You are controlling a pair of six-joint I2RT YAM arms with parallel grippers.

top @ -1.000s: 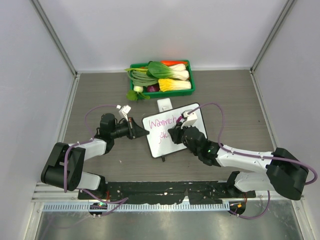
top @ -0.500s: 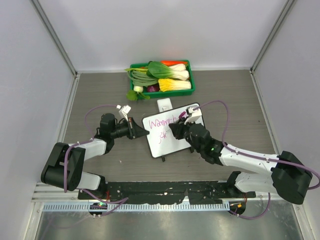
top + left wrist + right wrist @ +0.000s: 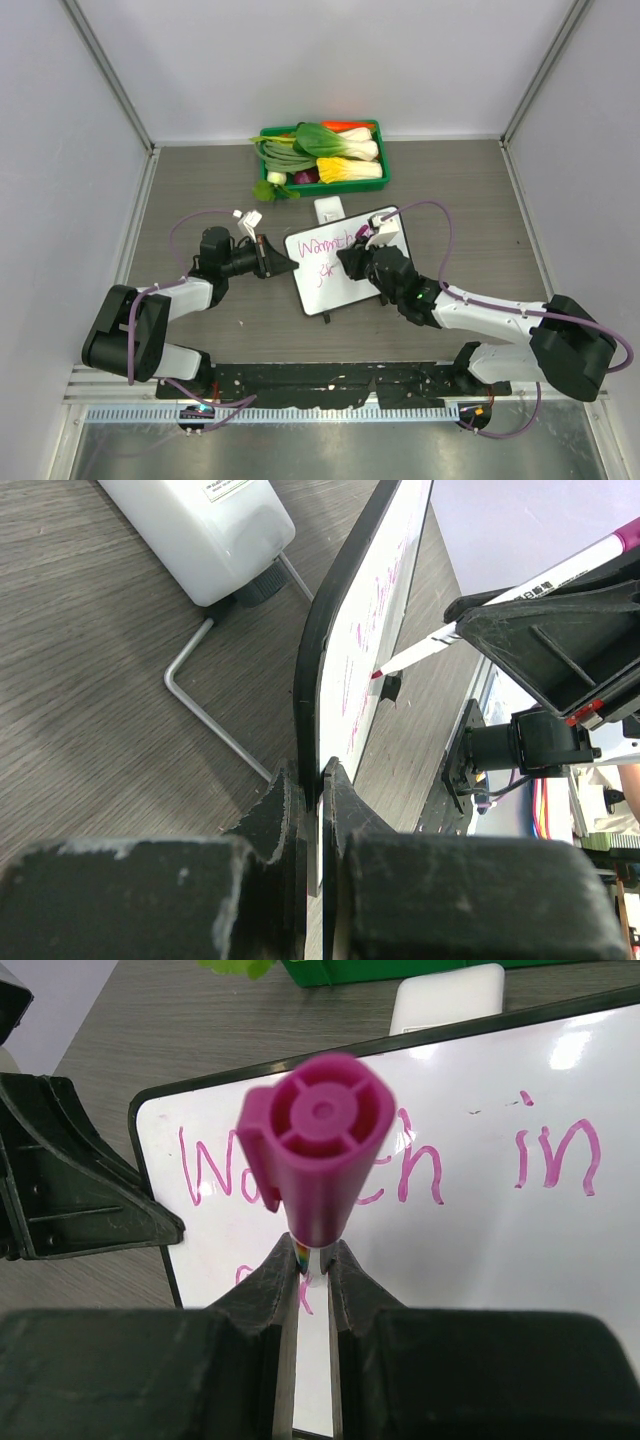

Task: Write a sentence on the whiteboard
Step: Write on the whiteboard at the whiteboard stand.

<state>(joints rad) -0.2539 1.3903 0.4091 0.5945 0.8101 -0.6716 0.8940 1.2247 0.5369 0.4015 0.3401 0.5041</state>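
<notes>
The whiteboard (image 3: 318, 288) sits mid-tabletop (image 3: 200, 180), and the left tool (image 3: 288, 263) is clamped shut on its left edge. The right tool (image 3: 312, 1260) grips a pink marker (image 3: 318, 1150) above the pink sentence (image 3: 420, 1170), the marker's tip right at the board's second line.

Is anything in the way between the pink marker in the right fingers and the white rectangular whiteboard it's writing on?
Nothing visible. The pink marker in the right gripper points straight at the flat white whiteboard, tip at its surface. The left gripper clamps the board's edge, off to one side.
</notes>
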